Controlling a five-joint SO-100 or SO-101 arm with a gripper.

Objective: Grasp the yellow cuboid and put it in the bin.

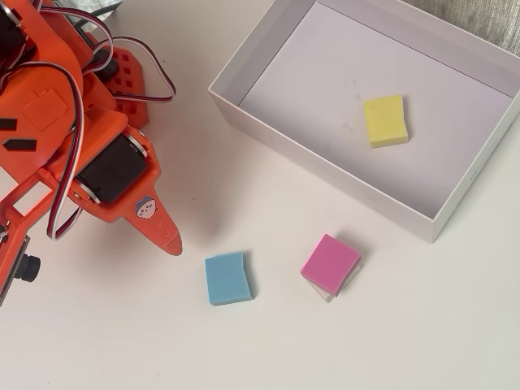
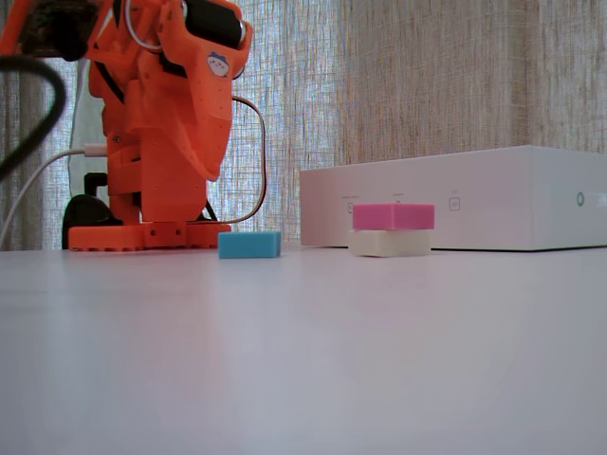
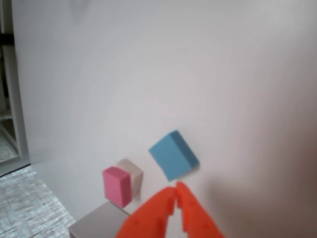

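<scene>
The cuboid lies inside the bin, three blocks outside

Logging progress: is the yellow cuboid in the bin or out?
In. The overhead view shows the yellow cuboid lying flat on the floor of the bin, apart from its walls.

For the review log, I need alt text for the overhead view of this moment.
A yellow block lies flat inside a white box at upper right. Outside it on the table sit a blue block and a pink block atop a whitish one. The orange arm's gripper, empty, points toward them from the left.
</scene>
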